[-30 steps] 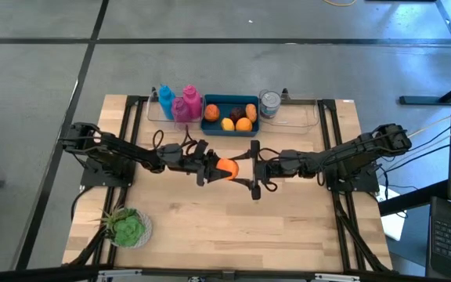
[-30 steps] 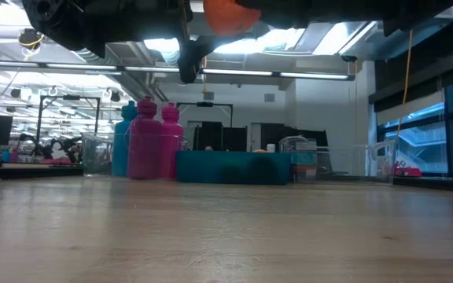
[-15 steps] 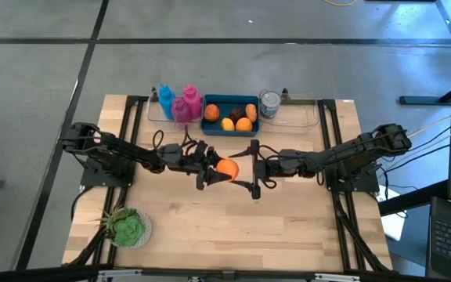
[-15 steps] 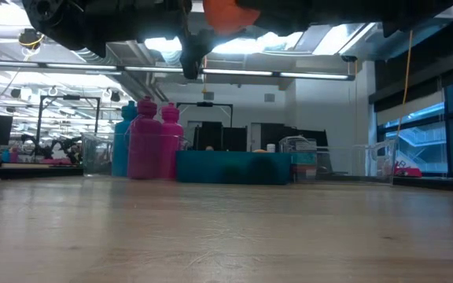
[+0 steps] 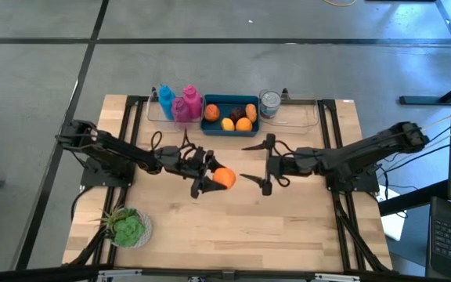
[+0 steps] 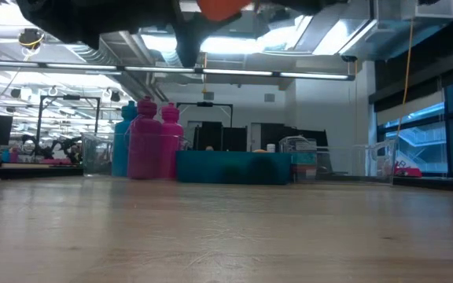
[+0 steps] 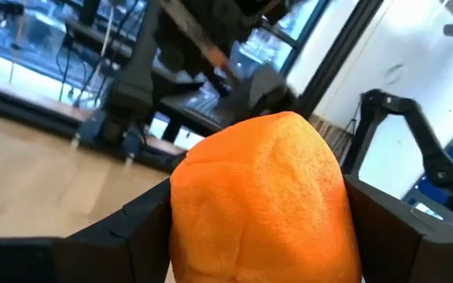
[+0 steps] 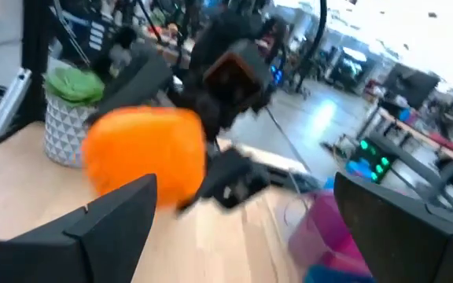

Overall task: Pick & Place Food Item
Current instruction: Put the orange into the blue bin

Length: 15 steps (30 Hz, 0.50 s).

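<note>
Handover: orange passed to left arm alone
Right gripper has spread its fingers wide and drawn back, now clear of the orange; left gripper, clamped on the orange, has shifted slightly toward the table's front.

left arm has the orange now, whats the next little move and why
Probably carry it on in the left pincer, away from the handover spot. The orange sits clamped between its fingers, raised above the table, while the right pincer stands open and apart from it, so nothing else holds the fruit.
</note>
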Tool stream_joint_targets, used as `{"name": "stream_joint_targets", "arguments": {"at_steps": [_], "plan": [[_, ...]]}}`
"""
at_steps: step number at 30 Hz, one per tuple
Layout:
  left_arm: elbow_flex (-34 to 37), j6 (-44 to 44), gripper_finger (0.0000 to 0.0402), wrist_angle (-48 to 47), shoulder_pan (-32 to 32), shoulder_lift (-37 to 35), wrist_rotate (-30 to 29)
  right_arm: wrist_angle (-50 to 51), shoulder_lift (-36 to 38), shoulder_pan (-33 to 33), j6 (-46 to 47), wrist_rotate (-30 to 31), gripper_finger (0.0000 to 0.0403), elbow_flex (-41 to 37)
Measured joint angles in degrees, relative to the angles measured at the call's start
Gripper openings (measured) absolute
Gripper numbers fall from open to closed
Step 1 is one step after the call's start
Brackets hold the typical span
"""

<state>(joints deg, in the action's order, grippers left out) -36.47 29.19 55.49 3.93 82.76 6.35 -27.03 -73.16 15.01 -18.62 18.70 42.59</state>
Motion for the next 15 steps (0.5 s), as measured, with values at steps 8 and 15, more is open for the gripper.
{"name": "stream_joint_targets", "arguments": {"at_steps": [8, 15], "plan": [[-0.07, -7.95, 0.0285, -11.31, -1.51, -8.59, -2.28, 13.97, 4.60, 0.99, 7.12, 9.84, 0.0382, -0.04], [-0.07, -17.53, 0.0285, -28.68, -3.06, -19.11, -10.44, 25.04, 4.80, 1.03, 16.29, 11.82, 0.0382, -0.05]]}}
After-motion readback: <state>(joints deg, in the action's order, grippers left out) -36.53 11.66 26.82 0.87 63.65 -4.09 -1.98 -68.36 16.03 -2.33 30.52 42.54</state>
